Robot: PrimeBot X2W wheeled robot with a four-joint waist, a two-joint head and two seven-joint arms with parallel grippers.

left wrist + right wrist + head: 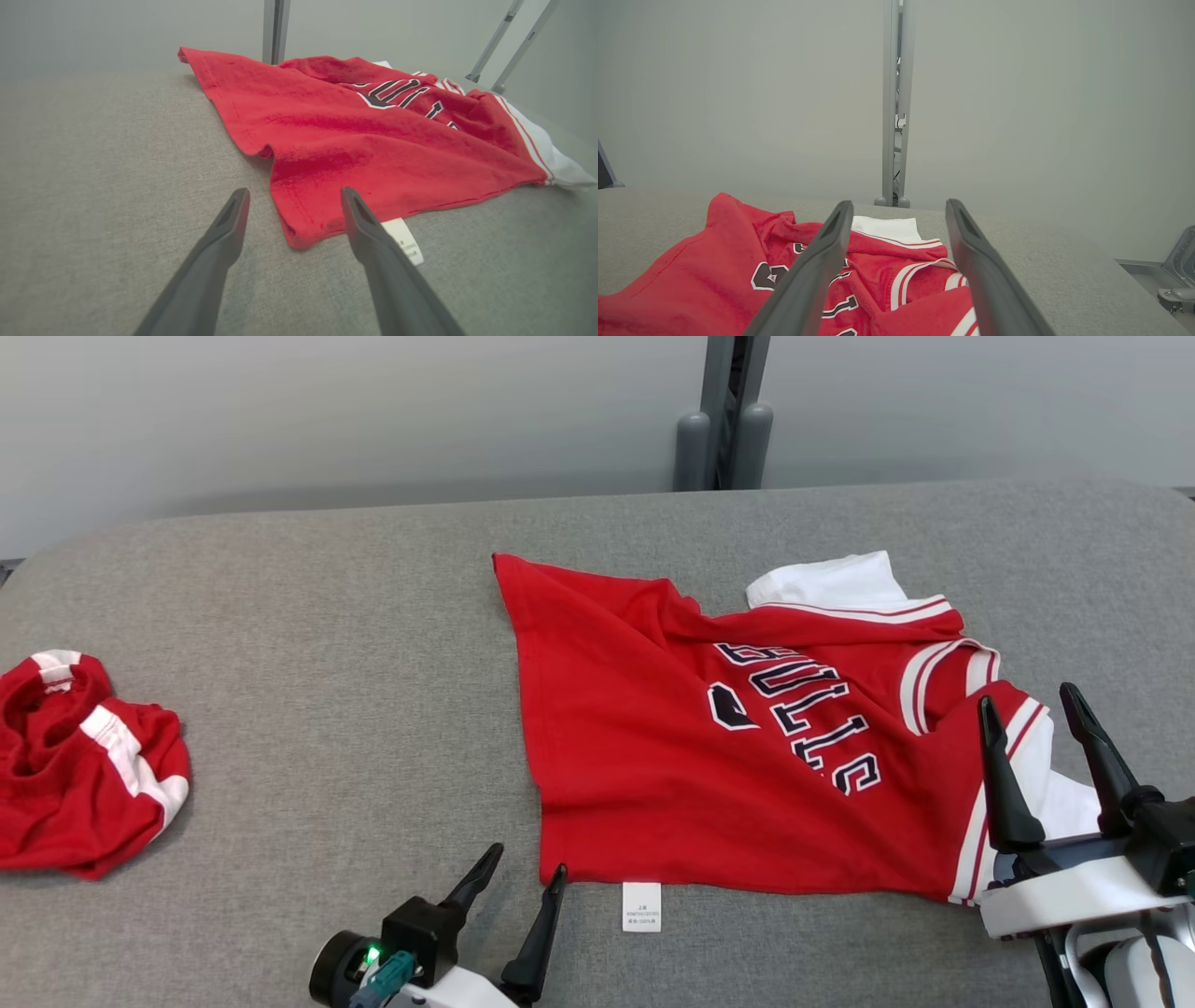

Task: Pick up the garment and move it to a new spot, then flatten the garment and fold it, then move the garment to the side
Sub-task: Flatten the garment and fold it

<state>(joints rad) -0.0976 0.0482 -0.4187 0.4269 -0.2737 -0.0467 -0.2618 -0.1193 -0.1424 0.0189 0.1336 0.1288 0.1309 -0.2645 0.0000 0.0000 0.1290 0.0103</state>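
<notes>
Left pincer (527,861) stands wide open with nothing in it, at the near left corner of the red jersey (653,747). The right pincer (1027,696) is just as wide and empty, over the jersey's white-trimmed shoulder end. You find the jersey spread but rumpled on the right half of the grey worktop (327,644), its dark, white-edged lettering facing up.

The head view gives you a second garment (84,765), red with white bands, crumpled in a heap at the worktop's far left, well apart from the jersey. In the left wrist view you see the hem corner curled into a soft roll between the two dark tapered fingers; whether either touches it you cannot tell. A white care label (641,905) pokes out at the near hem. The right wrist view gives you folds of striped trim and a grey metal post (896,102) behind the worktop, whose cover is a woven, felt-like cloth.
</notes>
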